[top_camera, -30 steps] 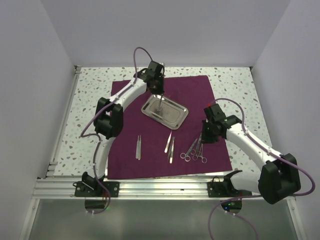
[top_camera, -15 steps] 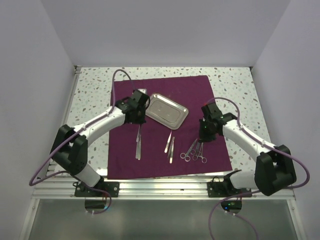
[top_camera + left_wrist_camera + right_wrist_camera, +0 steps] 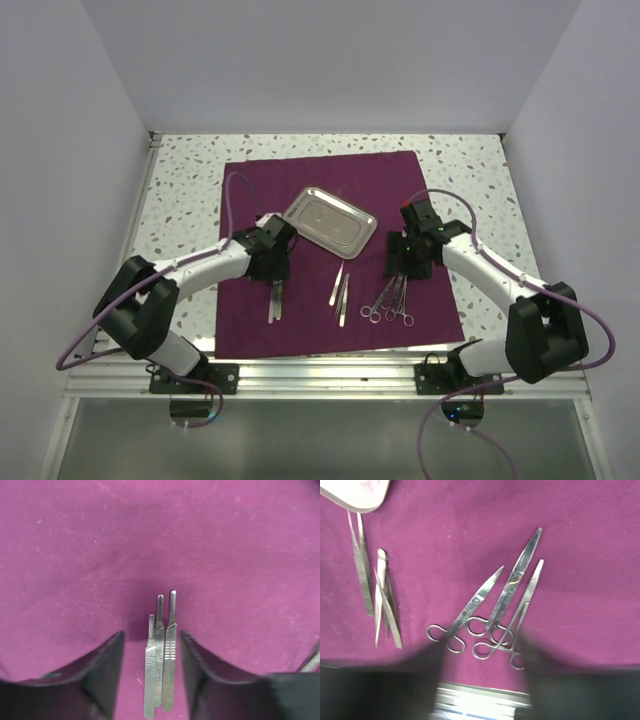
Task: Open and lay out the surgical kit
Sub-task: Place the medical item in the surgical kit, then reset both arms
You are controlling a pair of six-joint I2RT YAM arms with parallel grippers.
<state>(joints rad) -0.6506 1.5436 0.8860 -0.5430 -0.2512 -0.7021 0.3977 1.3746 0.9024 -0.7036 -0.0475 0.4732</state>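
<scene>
Steel forceps point(image 3: 514, 578) fan across matte purple cloth point(image 3: 595, 550).

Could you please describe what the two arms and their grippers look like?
The left arm and right arm have white links, black joint housings and black bases, each trailing a purple cable. The left gripper and right gripper are black, with broad dark jaws.

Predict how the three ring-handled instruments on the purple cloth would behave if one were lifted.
The ring-handled instruments look like thin polished steel, so probably stiff and slippery. Their rings overlap, so lifting one may drag its neighbours. Lying flat on the cloth, they likely offer little edge to grip.
</scene>
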